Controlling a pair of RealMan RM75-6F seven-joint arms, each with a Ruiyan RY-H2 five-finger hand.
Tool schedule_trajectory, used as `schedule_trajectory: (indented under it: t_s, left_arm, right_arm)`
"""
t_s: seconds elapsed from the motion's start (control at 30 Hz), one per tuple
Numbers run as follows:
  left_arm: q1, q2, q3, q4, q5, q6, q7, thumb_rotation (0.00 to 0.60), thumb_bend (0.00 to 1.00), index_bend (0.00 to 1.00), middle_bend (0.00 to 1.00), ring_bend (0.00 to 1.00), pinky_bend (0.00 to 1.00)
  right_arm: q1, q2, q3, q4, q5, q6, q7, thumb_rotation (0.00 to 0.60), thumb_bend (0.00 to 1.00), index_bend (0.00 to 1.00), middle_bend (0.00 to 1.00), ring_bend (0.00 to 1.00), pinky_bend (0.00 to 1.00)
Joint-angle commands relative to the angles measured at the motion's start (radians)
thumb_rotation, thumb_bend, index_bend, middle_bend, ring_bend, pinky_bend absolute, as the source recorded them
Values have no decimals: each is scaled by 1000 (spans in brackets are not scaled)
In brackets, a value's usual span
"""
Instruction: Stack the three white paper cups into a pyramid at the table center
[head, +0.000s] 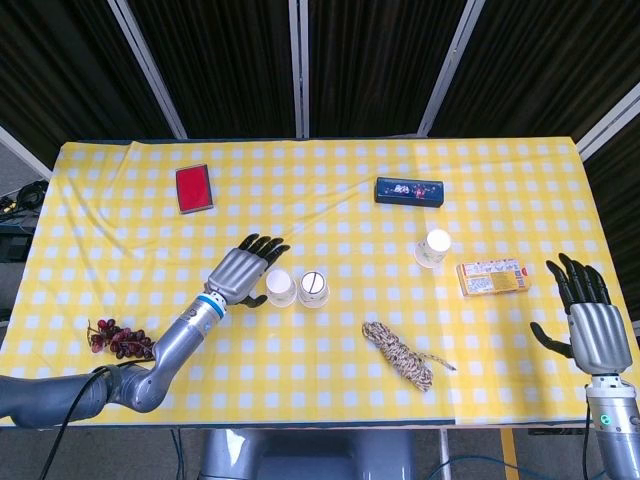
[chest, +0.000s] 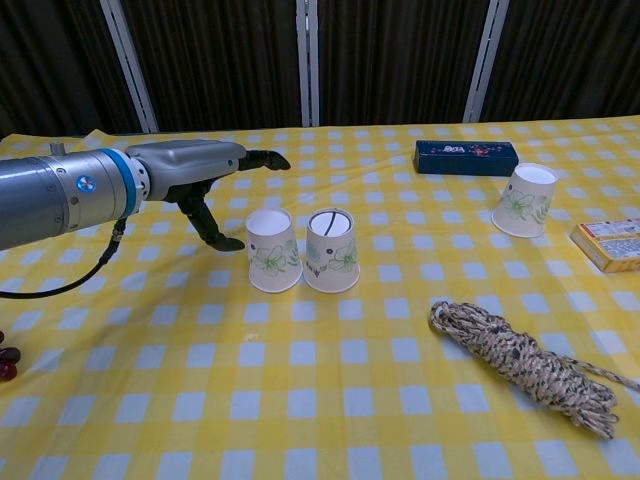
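White paper makes up the base already: in the head view, the left cup (head: 281, 288) and the middle cup (head: 313, 288) stand upside down and just beside each other near the middle of the yellow checked worktop (head: 300, 390), while the third cup (head: 432, 248) sits well apart, beyond the middle cup toward the robot's right side. The left hand (head: 240, 274) lies just beside the left cup with its fingers (head: 262, 244) spread and nothing in them. The right hand (head: 588, 322) hovers over the worktop near its edge, past the yellow box (head: 492, 277) from the third cup, fingers apart and empty. The rope coil (head: 398, 354) lies nearer the front edge than the middle cup. From the chest view, the left cup (chest: 273, 250) and middle cup (chest: 332, 250) touch or nearly touch at their rims, and the left hand (chest: 195, 170) stands clear of them, thumb apart from the cup wall. The third cup (chest: 525, 200) stands flat near the blue case (chest: 466, 157). Judging by this, two placements look done; the top cup remains, with open cloth between it and the pair.
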Motion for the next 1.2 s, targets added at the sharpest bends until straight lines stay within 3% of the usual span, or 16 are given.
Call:
schedule_trajectory:
  t_s: [0.03,0.33,0.53,0.67,0.83,1.0,1.2]
  left_arm:
    - [29,31,4,-31,30,39,-26,600,276,0,0,0,0]
    - [234,199,88,-121,234,273,-197,600,275,0,0,0,0]
    - [388,306,150,-131,297,438,-248,600,274,0,0,0,0]
    - [431,354,151,-144,320,472,-287,600,274,0,0,0,0]
    - [460,380,135,-151,348,496,-331,600,274,0,0,0,0]
    - [468,392,124,-141,353,471,-368,600,274,0,0,0,0]
    - [473,394,112,-133,353,456,-382,600,274,0,0,0,0]
  right_arm:
    - [2,-4,-1,3,6,-7,-9,600,142,15,0,0,0]
    - [33,-31,25,19,54,-56,-67,600,142,21,0,0,0]
    - [149,-17,97,-61,90,-163,-191,600,142,84,0,0,0]
    - [242,-19,149,-104,174,-278,-295,600,142,106,0,0,0]
    - [372,-68,201,-68,322,-428,-415,600,143,191,0,0,0]
    - [469,-131,216,22,445,-519,-503,600,146,262,1,0,0]
    - [517,-162,216,83,532,-569,-541,600,145,276,3,0,0]
